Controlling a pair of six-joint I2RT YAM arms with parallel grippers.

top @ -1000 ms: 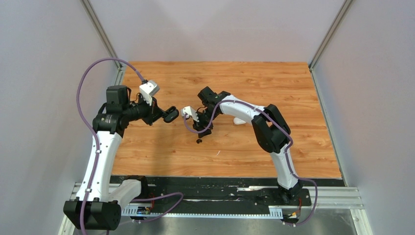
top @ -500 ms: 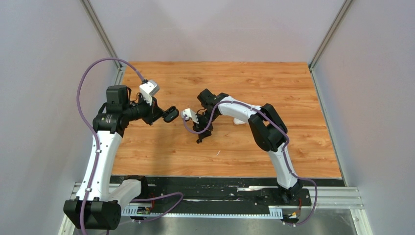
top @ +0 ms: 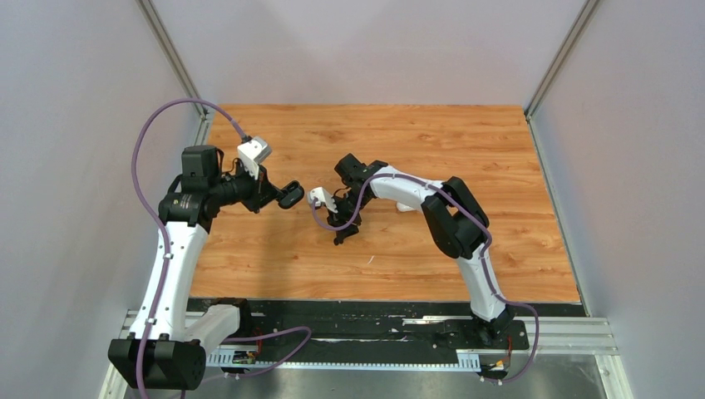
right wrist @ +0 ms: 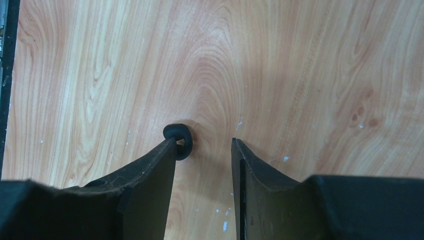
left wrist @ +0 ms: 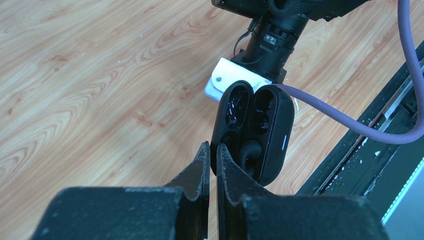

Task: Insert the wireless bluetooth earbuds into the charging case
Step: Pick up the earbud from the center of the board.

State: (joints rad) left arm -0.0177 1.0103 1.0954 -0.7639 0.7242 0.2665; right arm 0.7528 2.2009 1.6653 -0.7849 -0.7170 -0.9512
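The right gripper [right wrist: 205,145] has dropped to the wooden table [right wrist: 300,75] with its fingers spread. The small rounded black plastic earbud [right wrist: 178,135] touches one fingertip, not yet between them. Left gripper [left wrist: 211,152] pinches the open black pill-shaped charging case [left wrist: 255,127] aloft.

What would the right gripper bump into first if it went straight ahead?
Likely the black earbud, which lies at one fingertip of the open right gripper, not in the gap; beyond it only the table. Height above it is unclear.

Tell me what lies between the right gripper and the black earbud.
Nothing. In the right wrist view the black earbud sits at one fingertip of the open right gripper; only bare table shows between the fingers.
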